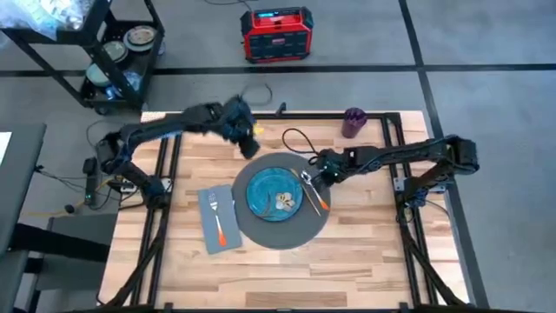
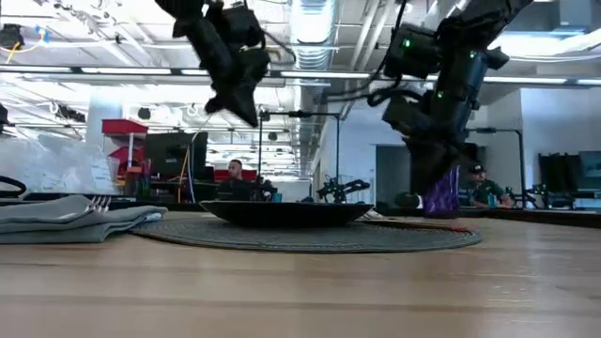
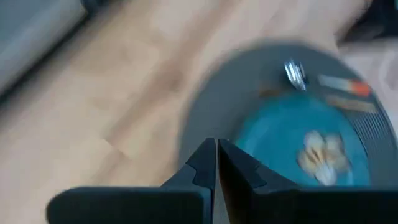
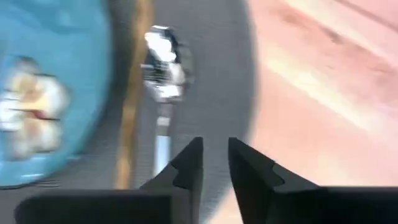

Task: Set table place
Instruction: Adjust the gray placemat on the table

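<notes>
A blue-green plate (image 1: 276,193) sits on a round dark grey mat (image 1: 280,228) in the middle of the table (image 1: 347,261). A grey napkin (image 1: 219,221) lies left of the plate, partly on the mat, with an orange-handled fork (image 1: 217,217) on it. An orange-handled spoon (image 1: 313,189) lies on the mat, right of the plate. A purple cup (image 1: 354,122) stands at the far edge. My right gripper (image 4: 214,155) hovers just right of the spoon's bowl (image 4: 163,62), fingers slightly apart with nothing between them. My left gripper (image 3: 216,155) is shut and raised over the mat's far-left rim.
A black cable (image 1: 300,139) loops in the air from my right gripper. Beyond the far edge stand a red box (image 1: 276,35) on the floor and a black cart (image 1: 113,52) at far left. Bare wood lies along the near edge and the right side.
</notes>
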